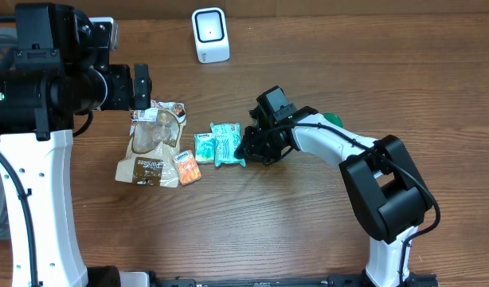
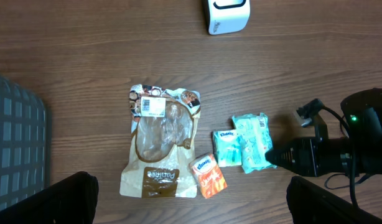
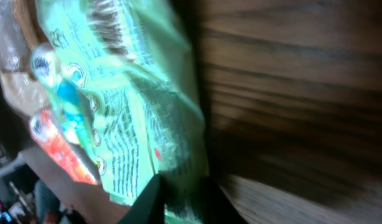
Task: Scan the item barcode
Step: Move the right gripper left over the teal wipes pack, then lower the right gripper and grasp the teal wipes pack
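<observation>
A green tissue pack [image 1: 227, 143] lies on the wooden table, right of a small teal Kleenex pack [image 1: 204, 147]. My right gripper [image 1: 246, 148] reaches in low from the right and is shut on the green pack's right edge. In the right wrist view the green pack [image 3: 125, 106] fills the left side, its edge pinched between the two dark fingers [image 3: 147, 202]. The white barcode scanner [image 1: 210, 34] stands at the back. My left gripper [image 1: 141, 88] hangs open above the table at the left, holding nothing; its wrist view looks down on the green pack [image 2: 254, 140].
A brown-and-clear snack bag [image 1: 154, 145] with a barcode label [image 2: 152, 106] lies at the left, and an orange Kleenex pack [image 1: 186, 168] by its corner. A grey basket [image 2: 13, 143] sits at the far left. Something green [image 1: 332, 119] peeks out behind the right arm.
</observation>
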Available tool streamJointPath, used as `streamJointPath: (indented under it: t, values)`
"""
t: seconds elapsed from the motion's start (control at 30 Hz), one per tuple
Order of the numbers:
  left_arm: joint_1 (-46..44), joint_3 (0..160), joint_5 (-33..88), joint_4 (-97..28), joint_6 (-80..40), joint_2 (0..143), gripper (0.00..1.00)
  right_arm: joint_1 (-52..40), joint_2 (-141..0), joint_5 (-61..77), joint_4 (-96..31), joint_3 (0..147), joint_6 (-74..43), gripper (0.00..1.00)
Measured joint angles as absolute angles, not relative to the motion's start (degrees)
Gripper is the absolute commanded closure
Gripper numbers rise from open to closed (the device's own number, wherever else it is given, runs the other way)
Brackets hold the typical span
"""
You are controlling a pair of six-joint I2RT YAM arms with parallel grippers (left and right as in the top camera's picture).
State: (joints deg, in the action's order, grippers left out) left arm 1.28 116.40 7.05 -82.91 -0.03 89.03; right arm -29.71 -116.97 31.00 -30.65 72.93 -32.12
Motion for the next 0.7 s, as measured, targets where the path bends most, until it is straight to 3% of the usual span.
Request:
streamJointPath:
  t: [0.17,0.5,0.53,0.57,0.6,0.63,0.7]
  values:
    - [1.28,116.40,7.05,-82.91,-0.03,89.03,0.00,-28.88,-116.97,30.92,-34.06,73.49,-27.31,0.96]
    - [1.28,116.40,7.05,-82.91,-0.03,89.03,0.00,-26.83,-116.97,27.29,-56.93,90.04,2.00,0.96]
    - [1.28,116.40,7.05,-82.91,-0.03,89.03,0.00,-26.83,-116.97,26.46,-58.06,91.98,4.36,0.91]
    - [1.28,116.40,7.05,-82.91,-0.03,89.03,0.00,-26.83,-116.97,25.69,-58.74,93.45,6.11,0.73]
    - [1.28,116.40,7.05,-82.91,-0.03,89.03,0.00,-26.83,-116.97,24.84,-59.18,94.52,7.42,0.32]
    - [1.28,116.40,7.05,-82.91,-0.03,89.03,0.00,-26.83,-116.97,23.86,-59.33,95.33,8.97,0.15]
    - [1.28,116.40,7.05,-82.91,-0.03,89.03,0.00,-26.83,-116.97,21.89,-59.55,95.72,10.70,0.09]
